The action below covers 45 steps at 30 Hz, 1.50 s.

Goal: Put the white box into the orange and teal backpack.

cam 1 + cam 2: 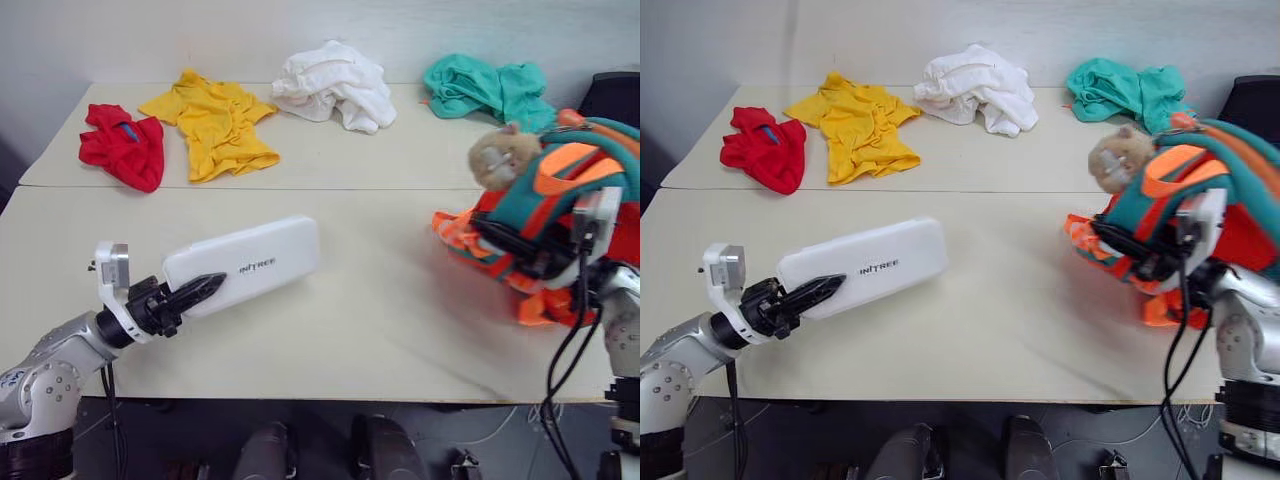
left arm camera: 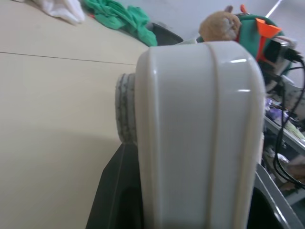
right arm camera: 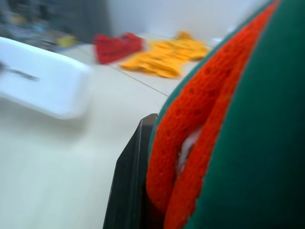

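The left end effector (image 1: 200, 292) clamps the white box (image 1: 245, 264) at seven o'clock, lifted over the desk (image 1: 380, 310). The right end effector (image 1: 1145, 262) grips the orange and teal backpack (image 1: 1200, 215) at three o'clock.

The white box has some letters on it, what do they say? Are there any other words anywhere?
"INITREE", as best it reads, in small dark letters on top of the white box; the first letters are hard to make out.
No other words or numbers can be read on the clothes, the backpack or the table.
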Tool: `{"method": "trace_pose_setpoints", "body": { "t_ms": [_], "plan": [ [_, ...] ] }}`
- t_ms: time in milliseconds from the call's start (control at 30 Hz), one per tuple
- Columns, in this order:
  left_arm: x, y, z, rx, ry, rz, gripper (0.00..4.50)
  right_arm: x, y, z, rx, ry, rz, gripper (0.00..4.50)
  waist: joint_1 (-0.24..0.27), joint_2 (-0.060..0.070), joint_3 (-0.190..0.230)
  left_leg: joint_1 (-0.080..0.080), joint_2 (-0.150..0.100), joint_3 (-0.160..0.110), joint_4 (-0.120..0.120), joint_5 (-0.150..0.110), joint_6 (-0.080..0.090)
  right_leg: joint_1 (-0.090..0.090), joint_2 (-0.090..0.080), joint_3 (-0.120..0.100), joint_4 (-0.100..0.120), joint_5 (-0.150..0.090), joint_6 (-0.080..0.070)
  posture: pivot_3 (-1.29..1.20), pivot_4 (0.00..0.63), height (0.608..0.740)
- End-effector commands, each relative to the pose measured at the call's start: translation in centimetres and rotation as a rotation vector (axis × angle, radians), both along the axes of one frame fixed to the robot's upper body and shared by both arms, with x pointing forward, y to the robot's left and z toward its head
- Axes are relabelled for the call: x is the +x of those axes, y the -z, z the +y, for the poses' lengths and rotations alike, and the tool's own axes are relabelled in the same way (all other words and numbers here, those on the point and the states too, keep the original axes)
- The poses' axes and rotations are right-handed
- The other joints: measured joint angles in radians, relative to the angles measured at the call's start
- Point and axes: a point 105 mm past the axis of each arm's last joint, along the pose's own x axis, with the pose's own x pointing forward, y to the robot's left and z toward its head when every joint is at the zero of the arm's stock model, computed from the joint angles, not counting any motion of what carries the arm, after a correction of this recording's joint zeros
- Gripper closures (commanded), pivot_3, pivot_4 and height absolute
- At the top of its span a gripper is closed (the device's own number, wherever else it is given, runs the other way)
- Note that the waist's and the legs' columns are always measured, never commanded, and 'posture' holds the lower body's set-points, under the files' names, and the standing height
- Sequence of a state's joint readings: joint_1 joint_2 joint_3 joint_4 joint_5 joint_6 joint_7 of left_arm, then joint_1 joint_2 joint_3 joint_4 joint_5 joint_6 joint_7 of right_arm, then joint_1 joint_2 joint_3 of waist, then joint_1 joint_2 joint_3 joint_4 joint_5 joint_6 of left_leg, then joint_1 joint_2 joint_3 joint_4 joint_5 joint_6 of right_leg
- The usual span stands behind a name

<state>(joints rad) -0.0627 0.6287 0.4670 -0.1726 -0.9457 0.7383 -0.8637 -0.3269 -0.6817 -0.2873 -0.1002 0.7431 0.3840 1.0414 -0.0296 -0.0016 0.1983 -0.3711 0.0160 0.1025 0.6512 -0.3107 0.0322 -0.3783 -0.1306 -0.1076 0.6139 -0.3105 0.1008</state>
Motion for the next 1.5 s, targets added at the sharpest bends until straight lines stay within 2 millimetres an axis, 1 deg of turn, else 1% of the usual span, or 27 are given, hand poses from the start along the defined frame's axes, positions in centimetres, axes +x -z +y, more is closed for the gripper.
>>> {"method": "trace_pose_setpoints", "body": {
  "t_ms": [33, 133, 233, 300, 400, 433, 533, 633, 700, 833, 1033, 1100, 1167, 1233, 1333, 1400, 1500],
  "plan": [
    [0.5, -1.1, 1.8, -0.014, -0.085, -0.056, 3.23, -2.5, -1.3, 5.4, 0.021, -0.246, -0.032, 4.4, 0.001, 0.0, 0.0, -0.001, 0.0, 0.0, 0.0, 0.0, 0.0, -0.001, 0.0, 0.0, 0.001, 0.0, 0.0, 0.0, 0.15, 0.74],
    [1.1, -1.2, 2.5, -0.018, -0.135, -0.062, 3.23, -4.5, -1.4, 8.8, 0.028, -0.407, -0.026, 4.4, 0.002, -0.001, 0.0, -0.003, 0.0, 0.0, 0.0, 0.0, 0.0, -0.003, 0.0, 0.0, 0.003, 0.0, 0.0, 0.0, 0.15, 0.74],
    [1.3, -1.1, 2.9, -0.009, -0.164, -0.064, 3.23, -6.2, -1.9, 10.5, 0.037, -0.536, -0.014, 4.4, 0.004, -0.001, 0.0, -0.006, -0.001, 0.0, 0.001, 0.0, 0.0, -0.006, -0.001, 0.0, 0.004, 0.0, 0.0, 0.0, 0.15, 0.74],
    [1.2, -1.1, 3.2, -0.005, -0.174, -0.069, 3.23, -7.3, -2.0, 10.9, 0.022, -0.607, 0.01, 4.4, 0.005, -0.001, 0.0, -0.006, -0.001, 0.0, 0.001, 0.0, 0.0, -0.007, -0.001, 0.0, 0.004, 0.0, 0.0, 0.0, 0.15, 0.74],
    [0.2, -1.4, 2.9, 0.013, -0.132, -0.077, 3.23, -8.1, -1.4, 10.6, -0.023, -0.646, 0.084, 4.4, 0.005, -0.002, 0.0, -0.007, -0.001, 0.0, 0.0, 0.0, 0.001, -0.007, -0.001, 0.0, 0.003, 0.0, 0.0, 0.0, 0.15, 0.74],
    [-0.5, -1.8, 2.7, 0.027, -0.104, -0.085, 3.23, -8.0, -1.1, 10.0, -0.034, -0.627, 0.109, 4.4, 0.004, -0.003, 0.0, -0.007, -0.001, 0.0, 0.0, -0.001, 0.001, -0.007, -0.001, 0.0, 0.003, 0.0, 0.0, 0.0, 0.15, 0.74],
    [-2.4, -3.3, 2.4, 0.037, -0.05, -0.116, 3.23, -6.9, -0.2, 8.0, -0.053, -0.539, 0.175, 4.4, 0.004, -0.007, 0.002, -0.007, -0.001, 0.0, 0.0, -0.001, 0.001, -0.007, -0.001, 0.0, 0.002, 0.0, 0.0, 0.0, 0.15, 0.74],
    [-3.8, -5.6, 1.5, 0.022, -0.002, -0.187, 3.23, -5.4, 0.8, 6.8, -0.069, -0.445, 0.204, 4.4, 0.004, -0.008, 0.001, -0.007, -0.001, -0.001, 0.001, -0.001, 0.001, -0.006, -0.002, 0.0, -0.003, 0.0, 0.0, 0.0, 0.15, 0.74],
    [-4.3, -7.2, 0.7, -0.003, 0.019, -0.235, 3.23, -5.1, 0.9, 6.7, -0.052, -0.435, 0.221, 4.4, 0.007, -0.008, 0.001, -0.007, -0.001, -0.002, 0.001, -0.001, 0.001, -0.006, -0.003, 0.0, -0.003, 0.0, 0.0, 0.0, 0.15, 0.74],
    [-4.0, -8.2, -0.1, 0.02, 0.029, -0.308, 3.23, -5.1, 1.5, 6.9, -0.071, -0.452, 0.231, 4.4, 0.013, -0.008, 0.001, -0.007, -0.001, -0.002, 0.001, 0.0, 0.0, -0.006, -0.003, -0.001, -0.001, 0.0, 0.0, 0.0, 0.15, 0.74],
    [-1.7, -8.4, -2.6, 0.075, 0.086, -0.382, 3.23, -5.1, 2.7, 6.5, -0.107, -0.45, 0.25, 4.4, 0.031, -0.008, 0.001, -0.007, -0.002, 0.0, 0.001, 0.0, 0.001, -0.006, -0.001, -0.001, -0.001, 0.0, 0.0, 0.0, 0.15, 0.74],
    [-1.2, -8.4, -3.0, 0.105, 0.099, -0.412, 3.23, -5.4, 3.0, 6.5, -0.117, -0.462, 0.273, 4.4, 0.032, -0.008, 0.001, -0.007, -0.002, 0.0, 0.002, 0.0, 0.001, -0.006, -0.001, -0.001, -0.001, 0.0, 0.0, 0.0, 0.15, 0.74],
    [-1.4, -8.1, -3.6, 0.137, 0.154, -0.418, 3.23, -5.3, 3.0, 6.4, -0.117, -0.453, 0.266, 4.4, 0.031, -0.008, 0.001, -0.007, -0.002, 0.0, 0.002, 0.0, 0.001, -0.005, -0.001, -0.001, -0.001, 0.0, 0.0, 0.0, 0.15, 0.74],
    [-2.1, -7.9, -4.1, 0.148, 0.219, -0.407, 3.23, -5.1, 2.9, 6.4, -0.108, -0.438, 0.257, 4.4, 0.026, -0.008, 0.001, -0.007, -0.001, 0.001, 0.001, 0.0, 0.001, -0.006, 0.0, -0.001, 0.0, 0.0, 0.0, 0.0, 0.15, 0.74],
    [-2.7, -7.4, -4.4, 0.196, 0.289, -0.392, 3.23, -4.8, 3.0, 6.4, -0.107, -0.416, 0.243, 4.4, 0.028, -0.008, 0.001, -0.007, -0.001, 0.001, 0.001, 0.0, 0.001, -0.006, 0.0, -0.001, 0.002, 0.0, 0.0, 0.0, 0.15, 0.74],
    [-2.4, -7.0, -4.6, 0.239, 0.303, -0.397, 3.23, -4.8, 3.1, 6.4, -0.107, -0.411, 0.24, 4.4, 0.028, -0.008, 0.001, -0.007, -0.001, 0.001, 0.002, 0.0, 0.001, -0.006, 0.0, -0.001, 0.002, 0.0, 0.0, 0.0, 0.15, 0.74],
    [-1.6, -6.8, -6.0, 0.289, 0.358, -0.44, 3.23, -4.8, 3.2, 6.5, -0.109, -0.409, 0.238, 4.4, 0.037, -0.008, 0.001, -0.007, -0.002, 0.0, 0.004, 0.0, 0.001, -0.005, -0.001, -0.001, -0.001, 0.0, 0.0, 0.0, 0.15, 0.74]
  ]
}}
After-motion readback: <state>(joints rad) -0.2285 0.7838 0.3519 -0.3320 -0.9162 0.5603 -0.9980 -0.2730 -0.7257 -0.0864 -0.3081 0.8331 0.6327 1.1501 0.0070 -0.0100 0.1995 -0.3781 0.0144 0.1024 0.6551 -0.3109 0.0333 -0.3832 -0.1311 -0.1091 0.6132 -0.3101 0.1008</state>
